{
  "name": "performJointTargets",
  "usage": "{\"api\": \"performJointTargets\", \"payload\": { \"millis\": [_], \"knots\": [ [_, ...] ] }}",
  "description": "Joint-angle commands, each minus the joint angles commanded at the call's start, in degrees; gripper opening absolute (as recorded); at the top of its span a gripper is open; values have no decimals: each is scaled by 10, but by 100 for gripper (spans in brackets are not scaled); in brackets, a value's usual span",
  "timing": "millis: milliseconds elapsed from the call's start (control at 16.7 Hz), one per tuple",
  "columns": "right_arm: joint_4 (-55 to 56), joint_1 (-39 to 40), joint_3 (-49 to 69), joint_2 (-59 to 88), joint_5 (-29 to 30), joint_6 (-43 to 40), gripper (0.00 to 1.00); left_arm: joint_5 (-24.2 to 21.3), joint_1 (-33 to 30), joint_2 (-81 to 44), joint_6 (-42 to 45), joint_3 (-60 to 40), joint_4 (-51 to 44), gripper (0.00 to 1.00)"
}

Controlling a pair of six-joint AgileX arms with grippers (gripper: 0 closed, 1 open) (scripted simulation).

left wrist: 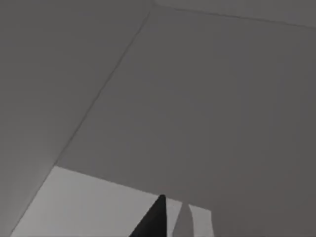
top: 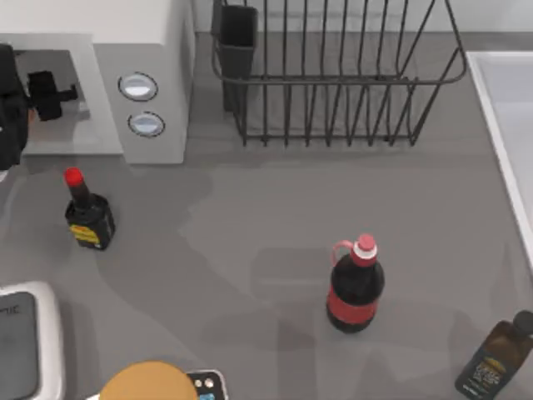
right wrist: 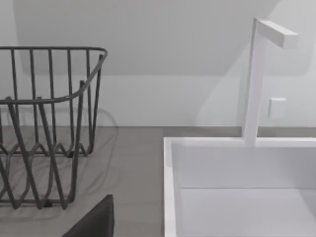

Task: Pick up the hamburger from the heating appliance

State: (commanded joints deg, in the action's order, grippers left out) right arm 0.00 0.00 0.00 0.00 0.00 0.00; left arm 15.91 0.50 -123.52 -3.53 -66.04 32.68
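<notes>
Hamburger (top: 32,117): only part of the orange-brown bun top is visible, at the bottom edge of the top view, near the front edge of the desk (top: 250,250). It's well clear of the dark body of my left gripper (top: 52,93). Too little shows to read its full outline or any long axis; I'd guess round, so approach angle shouldn't matter.

Key relation: the left gripper is already reaching into the cavity of the white microwave, and the bun sits outside it, nearer the front of the desk. I can't tell if the gripper is apart or closed. The left wrist view gives plain grey cavity walls and floor and no bun, so there's no sign of contact.

My judgement is that the left arm is the only sensible one for this. The move depends on pulling out through the front opening before reaching for the bun.

Right arm is parked over the far right, its wrist view facing the black wire rack (right wrist: 44,123) and white sink (right wrist: 170,187); gripper state there can't be told either.

Nearby clutter: red-capped sauce bottle (top: 87,218) just in front of the microwave, in the withdrawal path if I swing low.
</notes>
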Motion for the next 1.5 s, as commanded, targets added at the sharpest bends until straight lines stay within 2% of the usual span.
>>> {"api": "performJointTargets", "payload": {
  "millis": [480, 660, 840, 1140, 1320, 1500],
  "knots": [
    [0, 0, 0, 0, 0, 0, 100, 149, -318, 211, -82, 111, -100, 0],
    [0, 0, 0, 0, 0, 0, 100, 191, -393, 277, -106, 145, -130, 0],
    [0, 0, 0, 0, 0, 0, 100, 205, -414, 297, -113, 157, -140, 0],
    [0, 0, 0, 0, 0, 0, 100, 212, -400, 285, -111, 165, -128, 0],
    [0, 0, 0, 0, 0, 0, 100, 212, -405, 233, -112, 178, -70, 0],
    [0, 0, 0, 0, 0, 0, 100, 210, -410, 160, -113, 201, 38, 0]
  ]
}}
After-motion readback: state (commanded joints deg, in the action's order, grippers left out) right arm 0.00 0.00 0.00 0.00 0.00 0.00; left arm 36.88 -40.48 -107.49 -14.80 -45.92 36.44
